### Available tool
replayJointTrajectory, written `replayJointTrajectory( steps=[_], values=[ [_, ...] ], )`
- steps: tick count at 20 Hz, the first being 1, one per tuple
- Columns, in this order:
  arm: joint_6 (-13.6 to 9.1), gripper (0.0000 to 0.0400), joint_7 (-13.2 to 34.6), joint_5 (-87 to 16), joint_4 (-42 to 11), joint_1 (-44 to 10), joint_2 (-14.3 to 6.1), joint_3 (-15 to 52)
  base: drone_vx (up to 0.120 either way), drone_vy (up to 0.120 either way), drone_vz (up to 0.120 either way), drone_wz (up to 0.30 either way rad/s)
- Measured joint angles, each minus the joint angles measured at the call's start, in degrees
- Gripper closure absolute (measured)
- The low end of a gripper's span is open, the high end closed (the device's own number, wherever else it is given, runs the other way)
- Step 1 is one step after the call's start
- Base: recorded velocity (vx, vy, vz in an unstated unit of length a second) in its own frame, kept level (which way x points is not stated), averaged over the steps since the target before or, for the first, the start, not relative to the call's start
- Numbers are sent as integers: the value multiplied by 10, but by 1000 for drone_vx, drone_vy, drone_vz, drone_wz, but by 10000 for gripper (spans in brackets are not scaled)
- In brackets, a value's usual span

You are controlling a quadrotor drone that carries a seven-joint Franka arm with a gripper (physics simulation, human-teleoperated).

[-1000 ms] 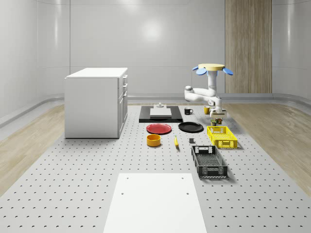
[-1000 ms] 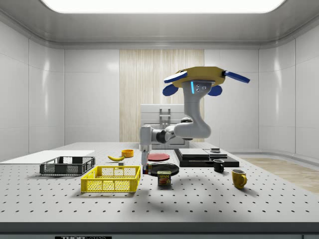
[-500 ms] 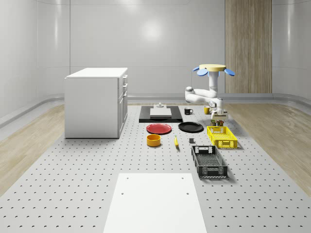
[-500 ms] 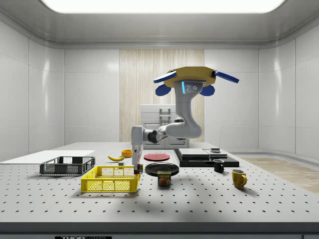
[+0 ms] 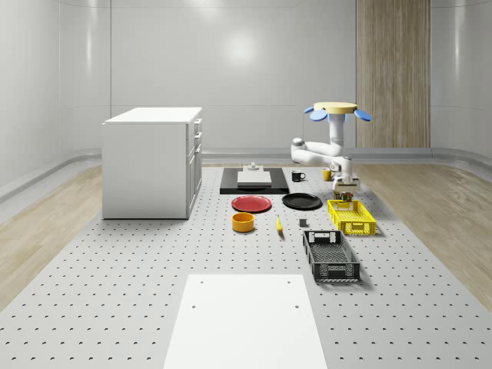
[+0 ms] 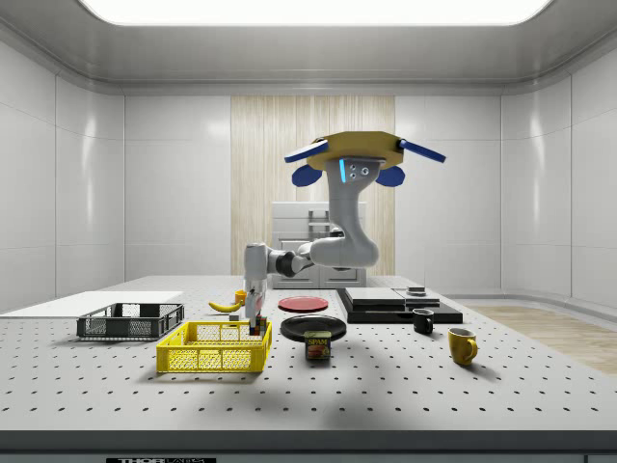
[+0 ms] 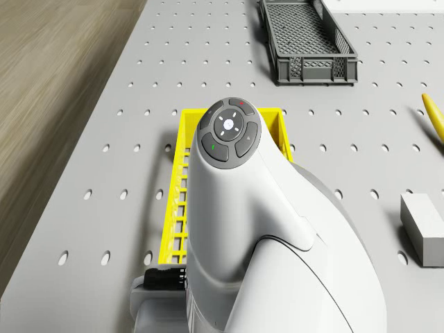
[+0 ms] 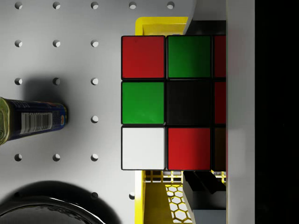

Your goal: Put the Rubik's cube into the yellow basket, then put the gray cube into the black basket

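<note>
Room — pale glossy wall panels (image 5: pixel 231 69), one vertical wood-slat panel (image 5: pixel 392 73) at the back. Floor: light wood planks (image 5: pixel 46 223). Worktop (image 5: pixel 115 292): grey perforated surface with a white sheet (image 5: pixel 244 319) laid on it. White drawer cabinet (image 5: pixel 151 161) standing on it. Ceiling light panel (image 6: pixel 308 10) — bright, rectangular.

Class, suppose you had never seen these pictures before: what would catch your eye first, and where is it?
The drone hovers above the table, its white arm bent down toward the yellow basket. The gripper holds the Rubik's cube over that basket's end nearest the spam can. The black basket lies just beyond the yellow one, nearer the whole-scene camera.
</note>
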Motion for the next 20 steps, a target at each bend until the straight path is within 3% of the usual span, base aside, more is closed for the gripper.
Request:
replayJointTrajectory(
  steps=[2, 15, 20],
  values=[
    [0, 50, 0, 0, 0, 0, -1, 0, 0, -60, 0, 0],
    [3, 50, 0, 1, 0, -1, -3, 0, 120, 0, 0, 0],
    [13, 50, 1, -21, 4, -4, -4, -24, 0, 0, 0, 0]
  ],
)
